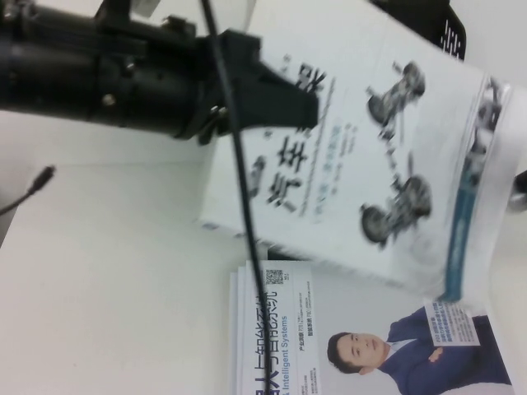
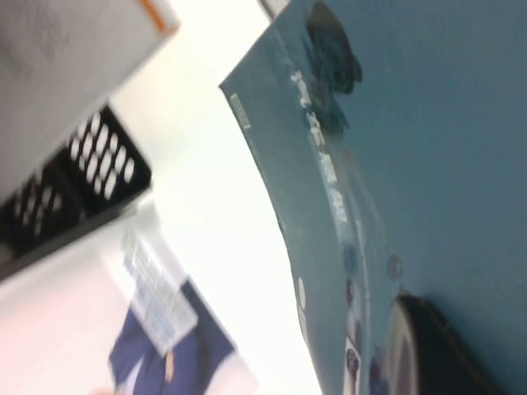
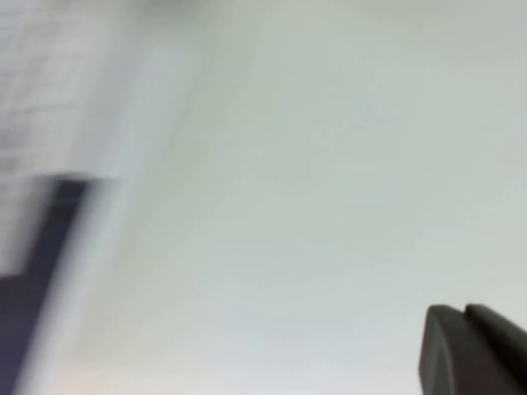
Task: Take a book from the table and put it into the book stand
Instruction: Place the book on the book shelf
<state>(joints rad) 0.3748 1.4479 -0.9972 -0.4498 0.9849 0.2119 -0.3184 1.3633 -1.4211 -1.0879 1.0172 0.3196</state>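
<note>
Book: the book (image 1: 370,156) fills the centre and right of the high view, tilted, its cover with the black title and the grey suspension picture turned toward the camera, the teal band toward the right edge of the frame.
Support: you cannot tell for sure whether any part of it rests on the table (image 1: 107,280); it looks raised above the second book (image 1: 362,337), the one with the man in a blue suit, at the bottom of the frame.
Long axis: it runs from the upper left of the frame down to the lower right.
Left gripper: the left gripper (image 1: 284,103) reaches in from the upper left and meets the book's upper-left edge; you should judge it to be clenched on the book, since the left wrist view shows the cover (image 2: 428,164) right against a finger (image 2: 436,346).
Right gripper: the right gripper (image 3: 473,350) shows only as a dark tip over blank white surface; it is closed and empty.
Book stand: the book stand (image 1: 436,25) sits at the centre of the high view, hidden beneath the book.
Key relation: the stand lies beneath the book in the left gripper, so the left arm is your carrier.
</note>
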